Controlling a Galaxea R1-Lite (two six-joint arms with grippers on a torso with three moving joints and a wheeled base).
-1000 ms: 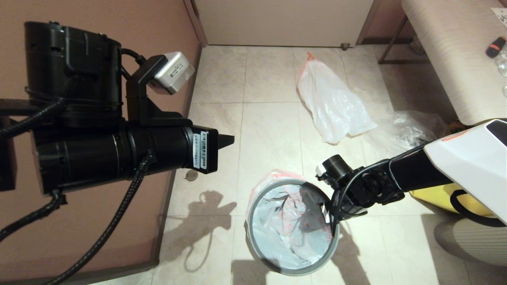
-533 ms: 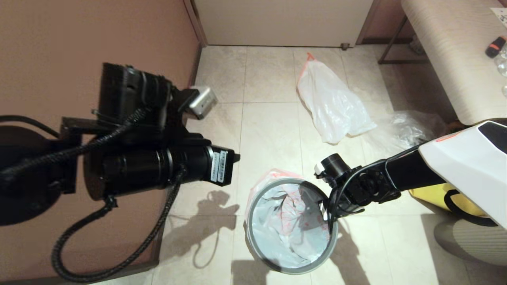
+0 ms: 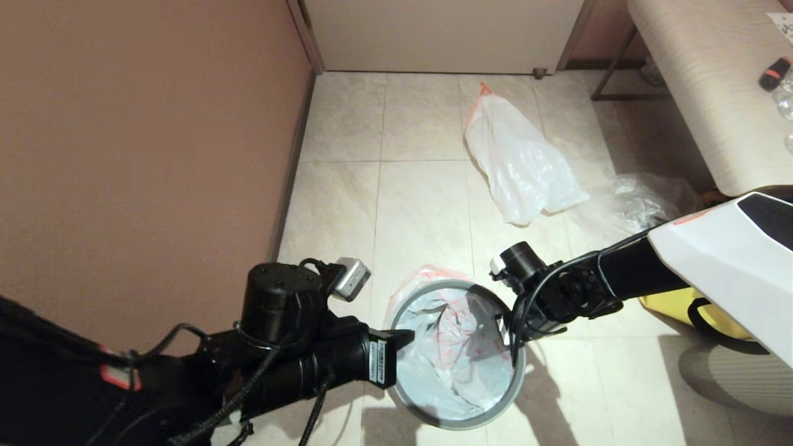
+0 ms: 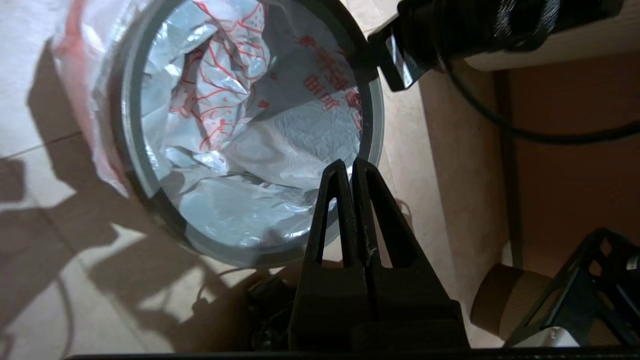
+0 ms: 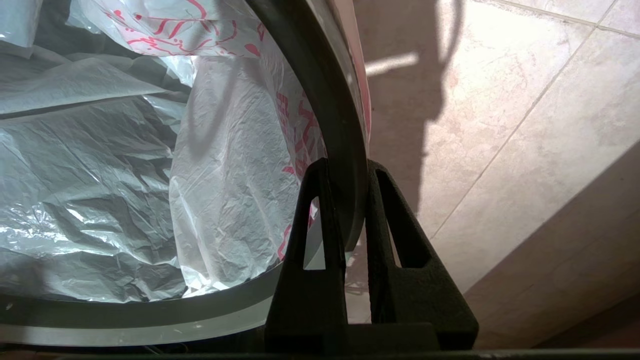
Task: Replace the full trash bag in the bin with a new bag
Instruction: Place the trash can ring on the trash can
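Note:
The bin point(image 3: 460, 425) stands on the floor tiles with a grey hoop point(image 5: 334, 100) on its rim. The new bag point(image 3: 455, 353), white with red print, lines the inside, and its edge hangs over the far-left rim. My right gripper point(image 3: 511, 341) is shut on the hoop at the bin's right rim point(image 5: 345, 167), one finger inside and one outside. My left gripper point(image 3: 404, 335) is shut and empty, its tips point(image 4: 348, 165) just over the bin's left rim. The full trash bag point(image 3: 520, 161), plain white with orange-red tips, lies on the floor farther off.
A clear crinkled plastic bag point(image 3: 632, 198) lies right of the full bag. A yellow tote bag point(image 3: 681, 310) sits under my right arm. A bench point(image 3: 700, 80) fills the far right, a brown wall point(image 3: 155, 155) the left, and a door point(image 3: 433, 31) stands behind.
My left arm has dropped from high up, close to the head camera, down to the bin's left rim, still shut. The right gripper has kept its hold on the hoop.

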